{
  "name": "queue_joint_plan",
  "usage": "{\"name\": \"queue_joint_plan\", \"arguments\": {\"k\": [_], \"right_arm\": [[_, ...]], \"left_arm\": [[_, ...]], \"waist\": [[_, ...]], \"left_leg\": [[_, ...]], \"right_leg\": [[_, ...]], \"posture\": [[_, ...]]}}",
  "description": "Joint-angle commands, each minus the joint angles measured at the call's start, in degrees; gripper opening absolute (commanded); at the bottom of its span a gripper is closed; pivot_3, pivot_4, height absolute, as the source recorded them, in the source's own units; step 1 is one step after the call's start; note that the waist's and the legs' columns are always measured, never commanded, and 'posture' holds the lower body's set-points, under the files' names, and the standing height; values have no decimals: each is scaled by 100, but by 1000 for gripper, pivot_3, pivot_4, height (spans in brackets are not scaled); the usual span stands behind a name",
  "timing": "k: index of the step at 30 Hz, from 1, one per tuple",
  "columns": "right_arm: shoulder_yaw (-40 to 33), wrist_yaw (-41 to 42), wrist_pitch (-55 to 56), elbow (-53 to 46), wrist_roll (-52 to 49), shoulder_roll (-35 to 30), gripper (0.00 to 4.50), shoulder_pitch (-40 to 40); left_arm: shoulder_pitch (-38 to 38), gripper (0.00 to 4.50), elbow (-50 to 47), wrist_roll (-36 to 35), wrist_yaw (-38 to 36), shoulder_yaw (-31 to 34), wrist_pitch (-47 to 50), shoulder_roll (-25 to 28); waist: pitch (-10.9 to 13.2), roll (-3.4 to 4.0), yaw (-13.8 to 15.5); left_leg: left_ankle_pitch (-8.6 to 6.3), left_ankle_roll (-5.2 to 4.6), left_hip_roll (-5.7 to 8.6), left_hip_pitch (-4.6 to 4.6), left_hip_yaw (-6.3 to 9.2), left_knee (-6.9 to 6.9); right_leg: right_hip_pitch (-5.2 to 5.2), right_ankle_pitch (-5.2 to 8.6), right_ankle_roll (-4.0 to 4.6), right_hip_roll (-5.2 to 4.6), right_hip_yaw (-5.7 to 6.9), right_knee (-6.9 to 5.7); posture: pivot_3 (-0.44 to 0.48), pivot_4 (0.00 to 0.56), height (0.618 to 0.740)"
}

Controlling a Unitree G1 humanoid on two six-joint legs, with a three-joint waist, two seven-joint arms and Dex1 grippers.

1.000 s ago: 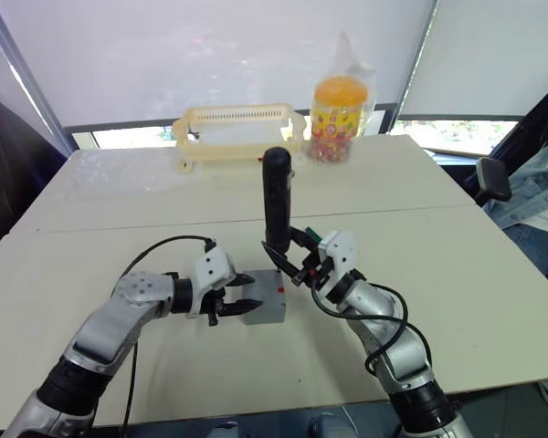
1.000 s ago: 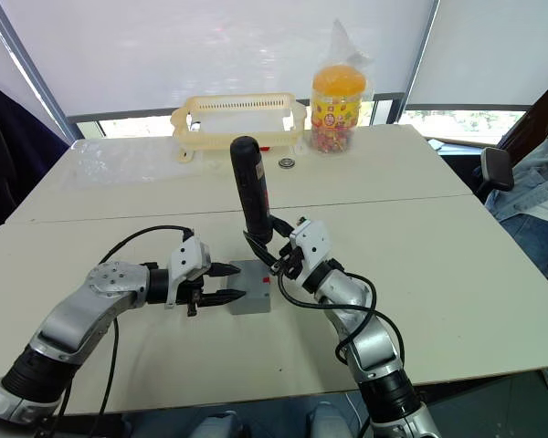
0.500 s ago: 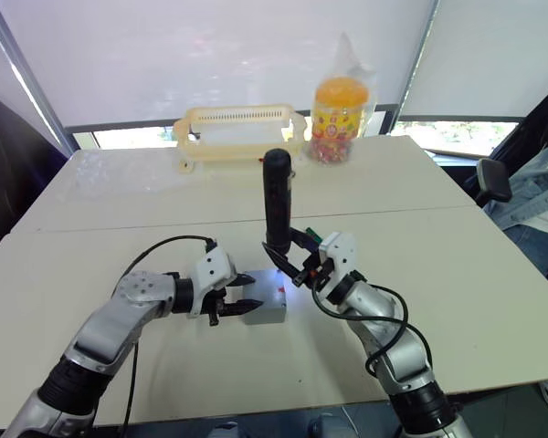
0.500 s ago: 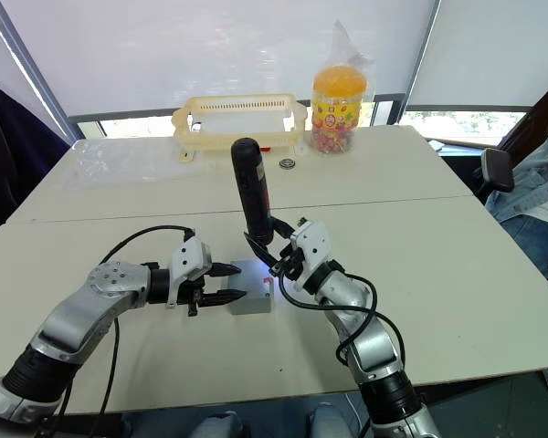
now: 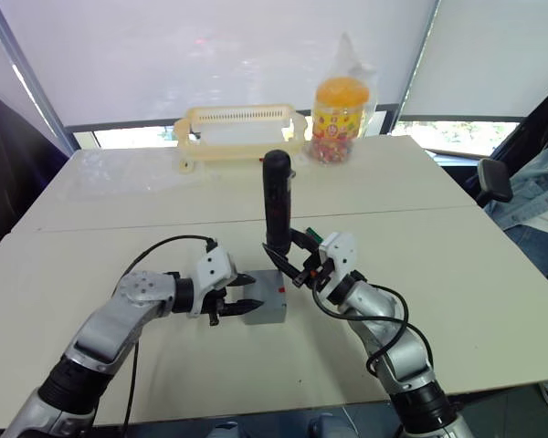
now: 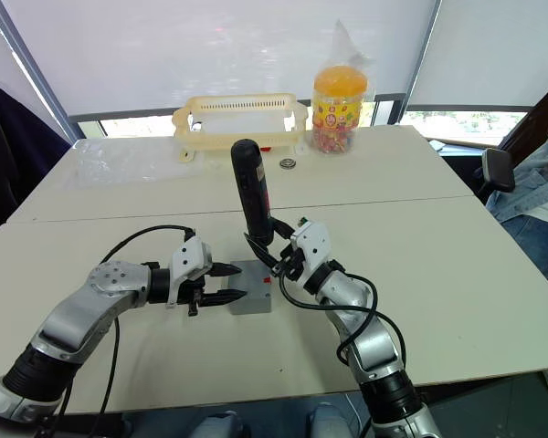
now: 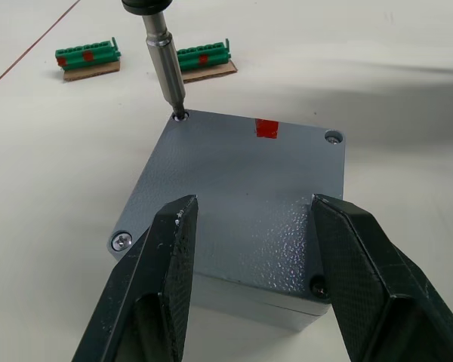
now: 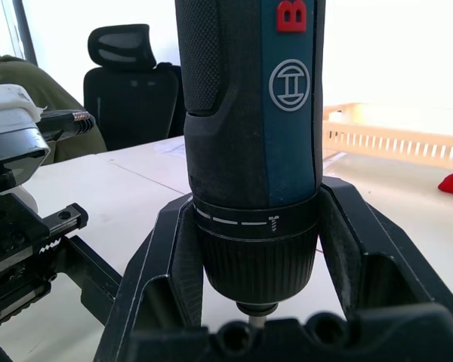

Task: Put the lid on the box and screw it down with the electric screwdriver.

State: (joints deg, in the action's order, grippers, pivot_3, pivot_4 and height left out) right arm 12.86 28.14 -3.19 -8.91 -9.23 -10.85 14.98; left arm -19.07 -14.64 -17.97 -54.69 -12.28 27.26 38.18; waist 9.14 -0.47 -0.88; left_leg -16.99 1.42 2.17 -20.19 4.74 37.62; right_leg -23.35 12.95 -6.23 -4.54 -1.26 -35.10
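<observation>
- Since half a second ago the glow at the driver's tip has gone out; box, arms and tool sit where they were.
- Your lid (image 7: 245, 204) is already seated on the box (image 5: 267, 310), which stands on the table (image 5: 457, 246) between the two arms, red mark up.
- You can see screws at the corners in the left wrist view; the driver (image 5: 276, 205) stands nearly upright with its bit (image 7: 166, 72) resting in the far corner hole, the one toward the right gripper's side.
- Your right gripper (image 8: 260, 249) is clamped round the driver's lower barrel, one finger on each side.
- Your left gripper (image 7: 249, 264) has its fingers apart, straddling the box's near edge; whether they touch it I cannot tell.
- I judge you are mid-screwing, on one corner of four.
- Next you likely need to lift the bit straight out, shift to another corner, and line it up square before pressing.
- Two green connector strips (image 7: 88, 59) lie beyond the box, well apart from it.
- Farther back sit a cream tray (image 5: 238, 132) and an orange-lidded jar (image 5: 336, 109).
</observation>
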Motion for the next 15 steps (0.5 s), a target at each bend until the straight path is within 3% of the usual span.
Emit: {"name": "queue_joint_plan", "arguments": {"k": [1, 15], "right_arm": [[23, -15, -293, 518, 197, -132, 1743, -229], [-215, -155, -401, 181, 100, -158, 1743, -3]], "left_arm": [[53, 2428, 117, 187, 8, -149, 151, 48], [9, 2428, 205, 238, -26, -206, 44, 10]], "waist": [[0, 0, 1], [2, 0, 15]], "left_leg": [[0, 0, 0, 0, 0, -1], [0, 0, 1, 2, 2, -23]], "right_leg": [[0, 0, 0, 0, 0, 0], [-5, 3, 2, -3, 1, 9]], "posture": [[0, 150, 740], [0, 150, 740]]}}
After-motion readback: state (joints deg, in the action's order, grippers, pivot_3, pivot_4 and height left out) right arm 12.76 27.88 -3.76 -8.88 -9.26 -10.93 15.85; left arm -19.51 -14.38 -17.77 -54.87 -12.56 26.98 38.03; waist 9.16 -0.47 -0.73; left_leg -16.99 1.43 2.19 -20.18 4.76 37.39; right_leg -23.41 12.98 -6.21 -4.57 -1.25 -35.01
